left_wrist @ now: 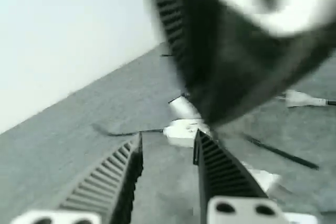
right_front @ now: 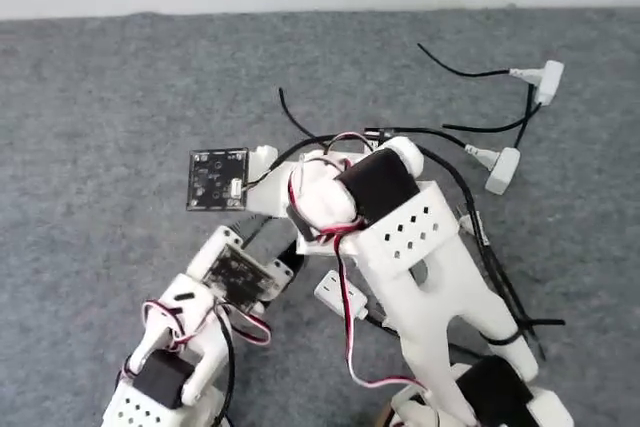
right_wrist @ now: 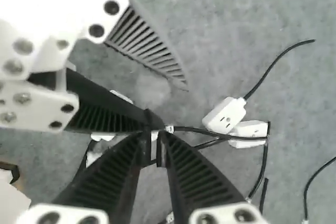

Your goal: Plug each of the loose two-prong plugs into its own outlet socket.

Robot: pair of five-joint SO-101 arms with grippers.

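Nearest the front edge of the table (right_front: 90, 97), the left gripper (left_wrist: 168, 139) stands open with nothing between its ribbed fingers. Just past it, the right gripper (right_wrist: 156, 135) is pinched almost closed on a thin white piece where a black cable (right_wrist: 210, 132) ends. I take this for a held plug (right_wrist: 154, 145), seen edge-on with its long axis in line with the fingers and its prongs hidden.

Just beyond lies a socket block (right_wrist: 226, 115) with its two slots facing up. A second white piece (right_wrist: 251, 129) sits just beside it, and I cannot tell if they are mated.

Toward the far right corner, a nearer connector (right_front: 500, 169) lies slanted, its cable end toward the left. A farther connector (right_front: 545, 77) lies roughly along the far edge. The two are apart, each a plug joined to a socket block.

Two plugs look seated, so only part of the task seems left.
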